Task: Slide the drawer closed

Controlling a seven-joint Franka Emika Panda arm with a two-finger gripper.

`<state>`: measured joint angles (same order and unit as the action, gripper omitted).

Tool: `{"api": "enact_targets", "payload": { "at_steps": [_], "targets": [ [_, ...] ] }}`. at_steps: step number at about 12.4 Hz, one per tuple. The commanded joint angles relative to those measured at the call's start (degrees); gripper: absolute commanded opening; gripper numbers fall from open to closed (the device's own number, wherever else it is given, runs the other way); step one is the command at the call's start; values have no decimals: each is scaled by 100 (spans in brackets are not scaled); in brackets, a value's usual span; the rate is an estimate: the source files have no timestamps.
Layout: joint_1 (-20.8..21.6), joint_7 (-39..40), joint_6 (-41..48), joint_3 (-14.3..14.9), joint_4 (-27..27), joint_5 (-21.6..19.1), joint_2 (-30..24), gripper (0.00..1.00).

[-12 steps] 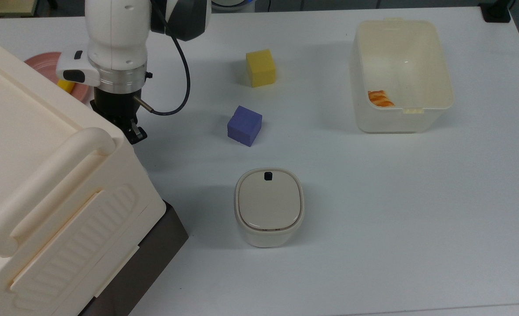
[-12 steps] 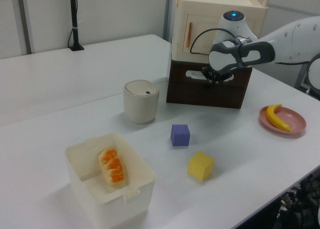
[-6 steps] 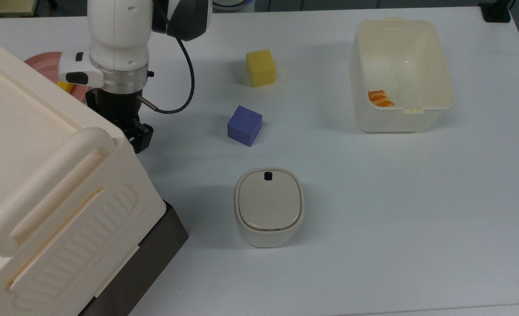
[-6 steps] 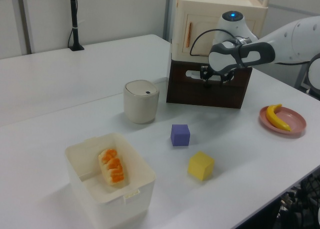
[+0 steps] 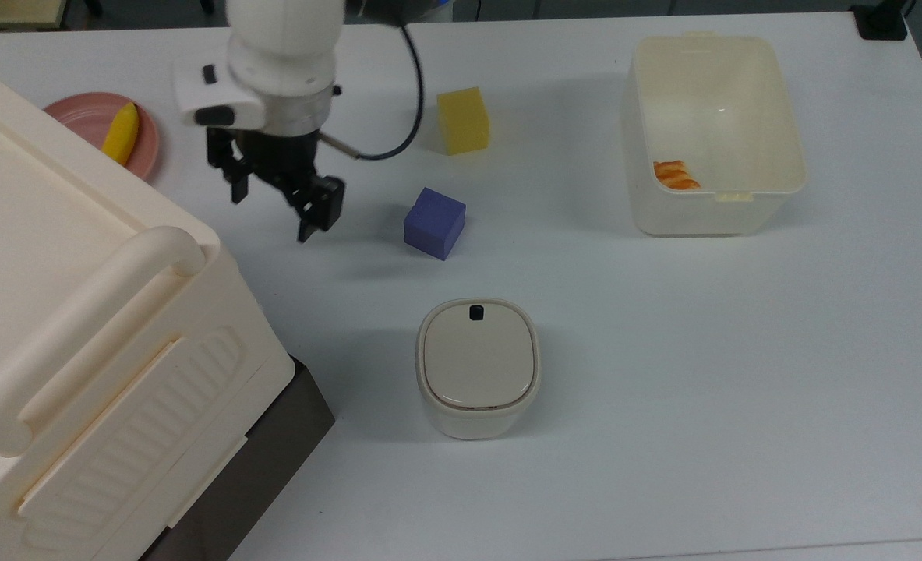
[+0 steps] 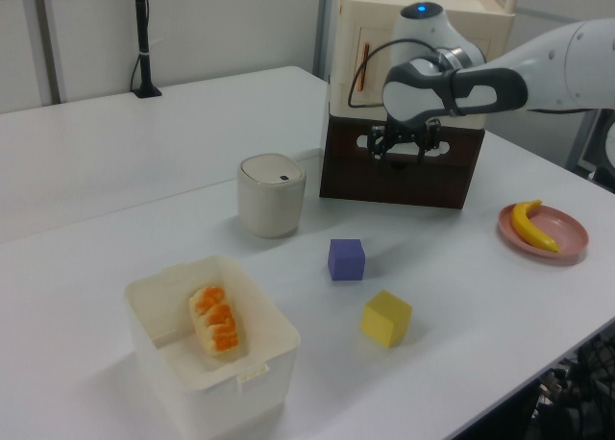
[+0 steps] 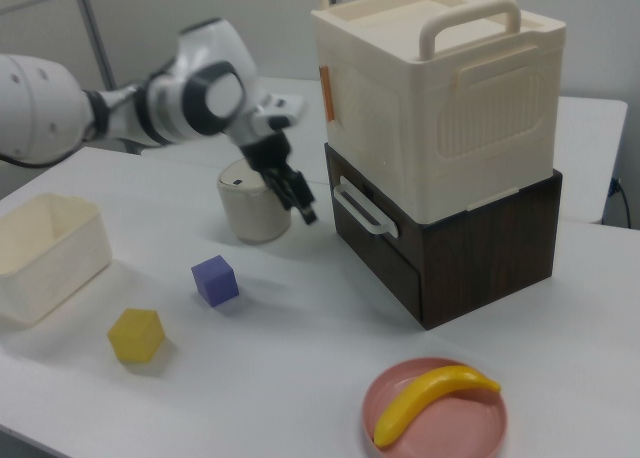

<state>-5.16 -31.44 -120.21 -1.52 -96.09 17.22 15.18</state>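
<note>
Retreating: two-finger gripper, fingers spread and empty, now off the front of the dark brown wooden drawer with white loop handle, which sits flush in its cabinet near the white tabletop's corner; closing judged complete.

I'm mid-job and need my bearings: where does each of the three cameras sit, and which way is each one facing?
Top view: overhead, looking down on the table; the wrist and gripper show.
Left view: sits at the bin end, facing the drawer front; forearm and gripper show.
Right view: low, by the banana plate, looking along the drawer front; arm and gripper show.
All three share the purple cube and yellow cube.
</note>
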Motion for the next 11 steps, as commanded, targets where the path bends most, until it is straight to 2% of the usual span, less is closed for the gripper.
{"api": "enact_targets", "payload": {
  "at_steps": [1,3,6,11],
  "targets": [
    [655,663,1216,-58,-85,0,-620,100],
    [980,1199,2051,-207,-42,-130,-849,100],
    [1281,1710,2711,-208,186,-553,-1035,100],
    [1298,2501,2784,-208,459,-747,-1061,100]
  ]
}}
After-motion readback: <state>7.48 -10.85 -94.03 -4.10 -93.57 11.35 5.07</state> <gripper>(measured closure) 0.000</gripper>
